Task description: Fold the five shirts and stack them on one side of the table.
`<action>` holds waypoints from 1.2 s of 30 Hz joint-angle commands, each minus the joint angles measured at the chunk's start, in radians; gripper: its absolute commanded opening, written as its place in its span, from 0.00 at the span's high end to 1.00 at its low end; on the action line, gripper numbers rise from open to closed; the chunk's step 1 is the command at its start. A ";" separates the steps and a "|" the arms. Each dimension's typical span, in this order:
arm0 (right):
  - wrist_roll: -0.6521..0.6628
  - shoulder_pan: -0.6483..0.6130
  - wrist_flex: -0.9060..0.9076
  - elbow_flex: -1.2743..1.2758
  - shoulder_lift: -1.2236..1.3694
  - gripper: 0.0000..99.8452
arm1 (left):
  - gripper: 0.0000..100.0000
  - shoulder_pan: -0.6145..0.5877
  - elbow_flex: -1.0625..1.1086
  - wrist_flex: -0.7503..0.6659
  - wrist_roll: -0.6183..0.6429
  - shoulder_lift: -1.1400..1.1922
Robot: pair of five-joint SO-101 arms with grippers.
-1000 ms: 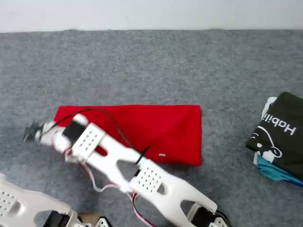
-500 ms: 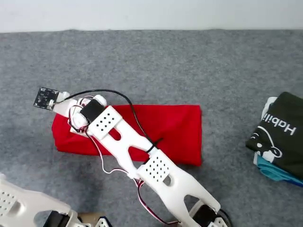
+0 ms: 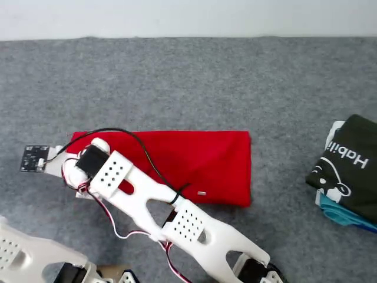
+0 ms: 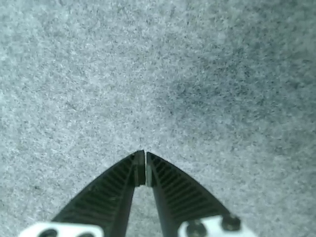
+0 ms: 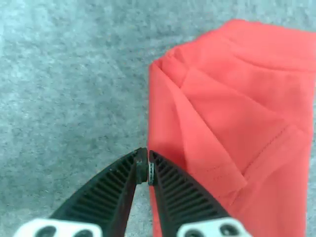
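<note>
From the high view, the right arm (image 3: 147,200) lies slantwise across the red shirt (image 3: 200,159), which is folded into a long band on the grey table cover (image 3: 177,76). The arm's wrist sits over the shirt's end farthest from the stack of folded shirts (image 3: 350,171), which is well apart from the arm, dark one on top. The left arm (image 3: 29,253) sits at the near corner.

The left wrist view adds the left gripper (image 4: 145,168), clenched with its tips together over bare cover.

The right wrist view adds the right gripper (image 5: 147,168), also clenched. Its tips meet right at the red shirt's (image 5: 237,123) creased edge, and the cloth spreads beyond and to one side of them. Whether they nip any cloth cannot be told.
</note>
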 commanded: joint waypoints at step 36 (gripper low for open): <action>-0.235 0.421 0.059 0.302 -0.495 0.99 | 0.99 0.000 -0.217 0.267 -0.003 -0.195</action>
